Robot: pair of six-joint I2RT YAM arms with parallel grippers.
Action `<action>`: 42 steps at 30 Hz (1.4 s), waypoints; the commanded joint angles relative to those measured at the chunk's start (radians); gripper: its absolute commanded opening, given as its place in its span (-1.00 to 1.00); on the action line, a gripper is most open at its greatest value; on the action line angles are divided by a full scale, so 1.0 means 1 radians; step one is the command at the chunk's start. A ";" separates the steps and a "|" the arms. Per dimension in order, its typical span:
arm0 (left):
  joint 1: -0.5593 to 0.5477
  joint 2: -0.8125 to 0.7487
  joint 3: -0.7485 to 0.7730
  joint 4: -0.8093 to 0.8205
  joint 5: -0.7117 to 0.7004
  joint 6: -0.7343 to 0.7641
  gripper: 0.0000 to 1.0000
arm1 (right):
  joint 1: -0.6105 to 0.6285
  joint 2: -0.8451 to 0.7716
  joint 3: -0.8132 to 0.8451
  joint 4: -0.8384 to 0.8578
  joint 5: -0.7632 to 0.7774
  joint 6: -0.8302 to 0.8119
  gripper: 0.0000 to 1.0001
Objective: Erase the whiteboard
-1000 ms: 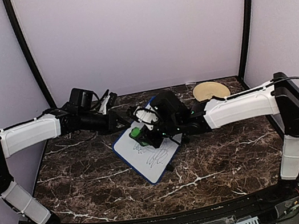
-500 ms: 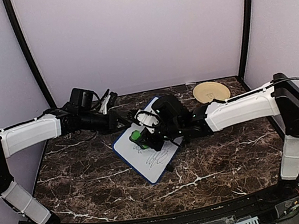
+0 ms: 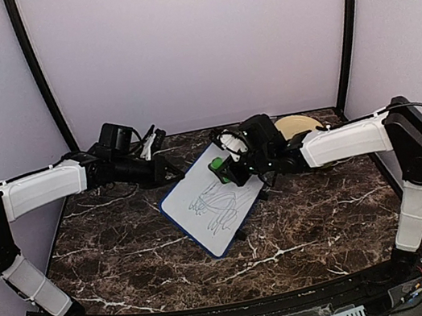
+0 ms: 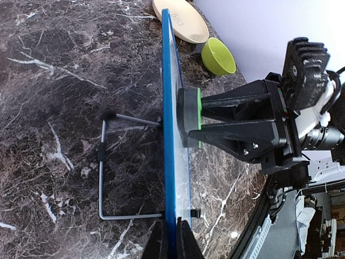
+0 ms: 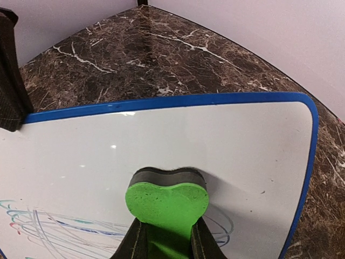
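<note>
— Both arms meet at the whiteboard [image 3: 186,199]; it stands tilted on a wire stand [image 4: 102,162] in the middle of the marble table [image 3: 130,254]

— And the jaws?

— The left gripper [image 4: 171,243] pinches the board's blue rim at its left edge. The right gripper [image 3: 227,168] is clamped on a green eraser [image 3: 216,164], with the dark felt flat against the white face near the far corner

— Marks?

— Scribbles [image 3: 215,204] cover the board's middle, just nearer than the eraser. A tan plate [image 3: 297,125] and a green bowl [image 4: 218,55] sit side by side to the right of the board
</note>
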 commanded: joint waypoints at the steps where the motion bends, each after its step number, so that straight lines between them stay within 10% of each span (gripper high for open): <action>1: -0.016 -0.001 0.043 0.015 0.053 0.026 -1.00 | -0.057 0.010 -0.031 -0.022 0.046 0.039 -0.93; 16: -0.016 0.002 0.046 0.022 0.057 0.022 -1.00 | -0.084 0.002 -0.068 0.025 -0.046 0.048 -0.93; 42: -0.016 0.003 0.036 0.031 0.055 0.016 -1.00 | 0.262 0.043 -0.003 0.077 -0.012 0.041 -0.94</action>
